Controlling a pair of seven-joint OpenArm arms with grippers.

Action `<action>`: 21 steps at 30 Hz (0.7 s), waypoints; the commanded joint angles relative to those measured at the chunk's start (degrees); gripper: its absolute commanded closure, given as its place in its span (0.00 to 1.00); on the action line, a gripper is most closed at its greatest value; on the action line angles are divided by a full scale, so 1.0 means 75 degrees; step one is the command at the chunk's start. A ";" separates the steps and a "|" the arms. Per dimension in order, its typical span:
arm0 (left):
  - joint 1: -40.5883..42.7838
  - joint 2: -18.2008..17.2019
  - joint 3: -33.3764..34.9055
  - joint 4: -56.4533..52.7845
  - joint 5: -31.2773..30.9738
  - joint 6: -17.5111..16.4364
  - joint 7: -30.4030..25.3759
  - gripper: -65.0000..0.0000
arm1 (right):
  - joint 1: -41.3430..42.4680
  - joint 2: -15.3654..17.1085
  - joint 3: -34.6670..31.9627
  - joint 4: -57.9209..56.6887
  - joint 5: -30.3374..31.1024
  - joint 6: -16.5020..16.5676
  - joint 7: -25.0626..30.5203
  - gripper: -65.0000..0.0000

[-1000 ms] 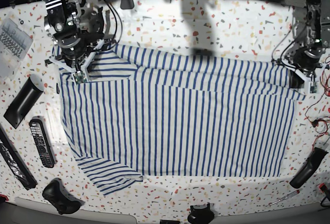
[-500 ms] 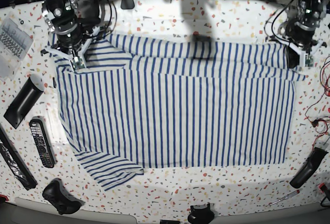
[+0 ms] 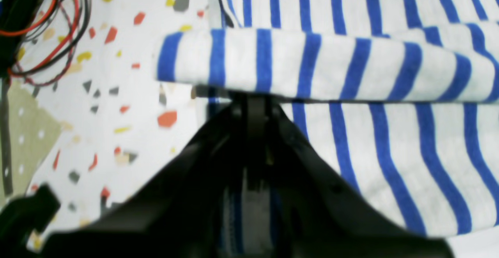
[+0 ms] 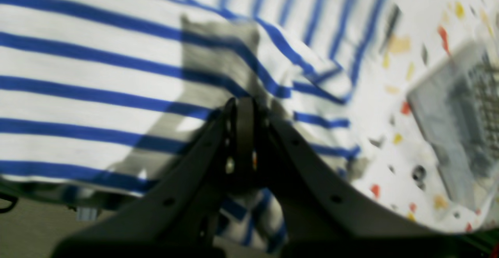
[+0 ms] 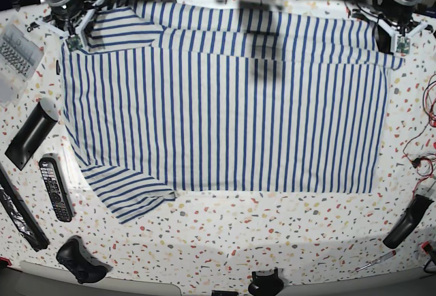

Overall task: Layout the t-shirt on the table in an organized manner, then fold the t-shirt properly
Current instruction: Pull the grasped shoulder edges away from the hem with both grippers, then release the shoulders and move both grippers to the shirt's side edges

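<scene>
The t-shirt (image 5: 225, 105), white with blue stripes, lies spread across the table (image 5: 272, 241), one sleeve sticking out at the near left (image 5: 129, 197). My right gripper (image 5: 73, 37) is shut on the shirt's far left corner; the right wrist view shows its fingers (image 4: 241, 133) pinched together on striped cloth (image 4: 97, 94). My left gripper (image 5: 400, 42) is shut on the far right corner. In the left wrist view a folded band of the t-shirt (image 3: 312, 63) hangs across the closed fingertips (image 3: 251, 106) above the flat layer. The neck trim is hidden.
Left of the shirt lie a grey case (image 5: 17, 49), a black bar (image 5: 28, 136), a remote (image 5: 54, 188) and a game controller (image 5: 80, 260). Red wires (image 5: 422, 159), a black handle (image 5: 407, 221) and a screwdriver (image 5: 373, 262) sit at the right.
Both grippers have travelled toward the table's far edge, drawing the shirt's upper edge with them. The folded-over band at the top is still folded over and the cloth lies about as flat as before.
</scene>
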 commanded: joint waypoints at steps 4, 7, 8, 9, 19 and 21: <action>0.0621 -0.0017 0.0038 0.0154 0.0181 -0.0102 0.1061 1.00 | -0.0050 0.0067 0.0125 0.0131 0.0003 0.0055 -0.0117 1.00; 0.0734 -0.0017 0.0026 0.0321 0.0248 -0.0099 0.1055 1.00 | -0.0050 0.0038 0.0125 0.0131 0.0000 0.0055 -0.0114 1.00; 0.0731 -0.0012 -0.0003 0.0356 0.0323 -0.0096 0.1055 1.00 | -0.0047 0.0041 0.0125 0.0131 -0.0003 0.0052 -0.0108 1.00; 0.0726 -0.0020 -0.0038 0.0391 0.0347 -0.0044 0.1023 1.00 | -0.0047 0.0044 0.0125 0.0134 -0.0003 0.0052 -0.0111 1.00; 0.0507 -0.0023 -0.1679 0.1737 0.0361 0.0236 0.0799 1.00 | 0.0146 0.0047 0.0755 0.0784 0.0000 0.0035 0.0087 1.00; 0.0487 -0.0076 -0.1903 0.2084 0.0248 0.0227 0.0787 1.00 | 0.0361 0.0047 0.1081 0.0889 0.0003 0.0038 0.0099 1.00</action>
